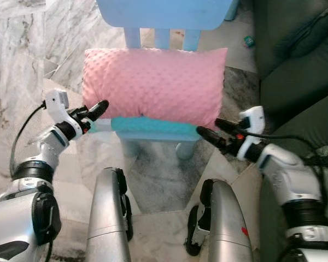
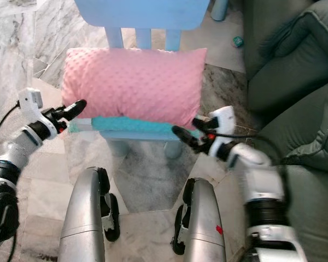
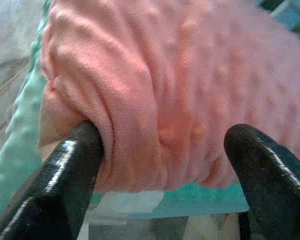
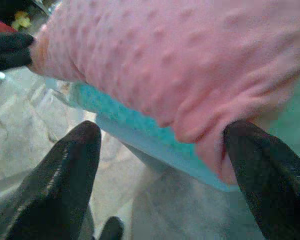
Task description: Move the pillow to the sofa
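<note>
Pillow [image 1: 153, 84] on blue chair [image 1: 153, 131]

The pillow [image 1: 153, 84] hides most of the blue chair's [image 1: 167, 13] seat and teal cushion [image 1: 153, 127]; the chair's back runs off at 12 o'clock. The dark sofa [image 1: 295, 71] is cropped at 3 o'clock. A small green object [image 1: 249, 40] (too tiny to identify) lies on the floor

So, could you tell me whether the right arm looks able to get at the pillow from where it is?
Probably yes: the right end effector is open at the pillow's near right corner, with nothing between them.
</note>
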Available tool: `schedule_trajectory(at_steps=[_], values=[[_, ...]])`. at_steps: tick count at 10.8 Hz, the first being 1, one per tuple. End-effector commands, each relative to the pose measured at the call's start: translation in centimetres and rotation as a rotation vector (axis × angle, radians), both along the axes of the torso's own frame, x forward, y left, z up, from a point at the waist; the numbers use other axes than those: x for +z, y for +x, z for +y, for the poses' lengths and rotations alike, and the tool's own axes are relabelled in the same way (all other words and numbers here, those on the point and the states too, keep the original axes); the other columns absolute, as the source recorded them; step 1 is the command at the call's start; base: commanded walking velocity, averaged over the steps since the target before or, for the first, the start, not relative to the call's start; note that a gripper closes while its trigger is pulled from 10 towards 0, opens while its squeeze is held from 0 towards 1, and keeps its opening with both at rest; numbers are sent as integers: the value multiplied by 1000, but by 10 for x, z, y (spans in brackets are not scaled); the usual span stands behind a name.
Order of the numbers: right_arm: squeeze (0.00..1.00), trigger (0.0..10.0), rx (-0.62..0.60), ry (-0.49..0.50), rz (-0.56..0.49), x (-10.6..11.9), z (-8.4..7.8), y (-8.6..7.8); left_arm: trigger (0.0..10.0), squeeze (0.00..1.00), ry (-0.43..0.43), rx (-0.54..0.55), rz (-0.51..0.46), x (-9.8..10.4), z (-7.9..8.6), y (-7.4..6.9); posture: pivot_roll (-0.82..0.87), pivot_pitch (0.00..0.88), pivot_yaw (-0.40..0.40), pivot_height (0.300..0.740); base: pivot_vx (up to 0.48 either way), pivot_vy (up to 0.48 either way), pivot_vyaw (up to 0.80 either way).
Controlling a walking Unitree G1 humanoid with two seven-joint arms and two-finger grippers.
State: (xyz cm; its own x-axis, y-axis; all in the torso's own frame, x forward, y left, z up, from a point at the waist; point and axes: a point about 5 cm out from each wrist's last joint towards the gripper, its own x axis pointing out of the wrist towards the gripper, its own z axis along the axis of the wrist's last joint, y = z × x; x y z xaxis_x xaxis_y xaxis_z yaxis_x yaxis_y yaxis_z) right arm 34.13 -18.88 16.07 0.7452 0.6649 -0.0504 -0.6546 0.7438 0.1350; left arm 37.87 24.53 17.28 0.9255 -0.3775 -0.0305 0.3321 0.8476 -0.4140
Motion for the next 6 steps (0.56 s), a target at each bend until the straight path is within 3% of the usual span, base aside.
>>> schedule_trajectory(at_steps=[1, 3, 6], values=[[1000, 10000, -16, -2, 3, 0, -10, -1, 10000, 1000, 33, 8, -7, 2, 11, -4, -77, 432, -1, 571, 0, 0, 0], [1000, 10000, -40, -10, -34, 13, -18, 4, 10000, 1000, 36, 55, -60, 19, 17, 0, -75, 431, 0, 571, 0, 0, 0], [1000, 10000, -67, -49, -62, 17, -24, 8, 10000, 1000, 44, 42, -111, 36, 12, 4, -71, 431, 9, 571, 0, 0, 0]])
